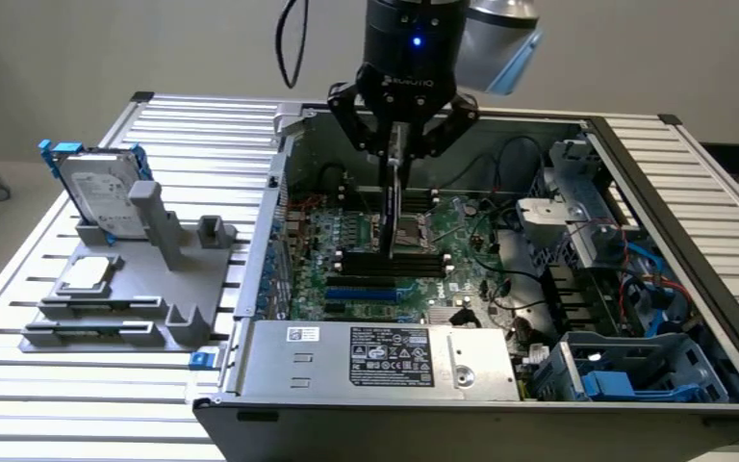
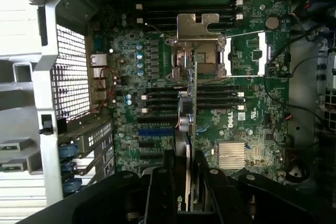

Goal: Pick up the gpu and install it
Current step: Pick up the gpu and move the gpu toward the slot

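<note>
In the exterior view the pincer (image 1: 402, 149) grips the gpu (image 1: 395, 212) by its top edge, jaws partly closed; the card hangs straight below, long axis level, over the middle of the motherboard (image 1: 472, 260). In the wrist view the gpu (image 2: 191, 108) runs edge-on from the pincer (image 2: 186, 177) over the black slots (image 2: 220, 98)

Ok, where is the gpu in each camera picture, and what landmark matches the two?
Exterior view: the gpu hangs edge-on in the gripper, upper middle, over the motherboard.
Wrist view: the gpu is the thin edge-on card running out from the gripper across the black slots.
Shared landmark: the blue slot close to the card.
</note>
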Tool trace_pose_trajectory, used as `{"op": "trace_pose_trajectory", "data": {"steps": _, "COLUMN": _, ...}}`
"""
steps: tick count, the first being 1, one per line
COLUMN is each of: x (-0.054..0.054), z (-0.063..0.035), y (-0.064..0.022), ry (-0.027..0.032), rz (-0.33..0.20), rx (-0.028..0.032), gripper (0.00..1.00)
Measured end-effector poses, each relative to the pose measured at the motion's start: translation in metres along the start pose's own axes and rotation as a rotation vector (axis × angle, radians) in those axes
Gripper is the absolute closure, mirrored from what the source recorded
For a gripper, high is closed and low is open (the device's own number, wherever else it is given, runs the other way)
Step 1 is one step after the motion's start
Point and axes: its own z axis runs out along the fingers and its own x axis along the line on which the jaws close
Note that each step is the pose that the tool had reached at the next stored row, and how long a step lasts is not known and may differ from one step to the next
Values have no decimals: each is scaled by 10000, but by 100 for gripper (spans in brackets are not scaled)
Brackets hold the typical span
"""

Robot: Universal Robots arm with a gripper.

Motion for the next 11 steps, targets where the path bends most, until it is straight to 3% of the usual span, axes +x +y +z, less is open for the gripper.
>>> {"op": "trace_pose_trajectory", "data": {"steps": 5, "x": -222, "z": 83, "y": 18, "ry": 10, "rz": 11, "rx": 2, "gripper": 73}}
{"op": "trace_pose_trajectory", "data": {"steps": 6, "x": -244, "z": 83, "y": 19, "ry": 65, "rz": 10, "rx": 7, "gripper": 73}}
{"op": "trace_pose_trajectory", "data": {"steps": 11, "x": -246, "z": 83, "y": 19, "ry": 80, "rz": 11, "rx": 7, "gripper": 73}}
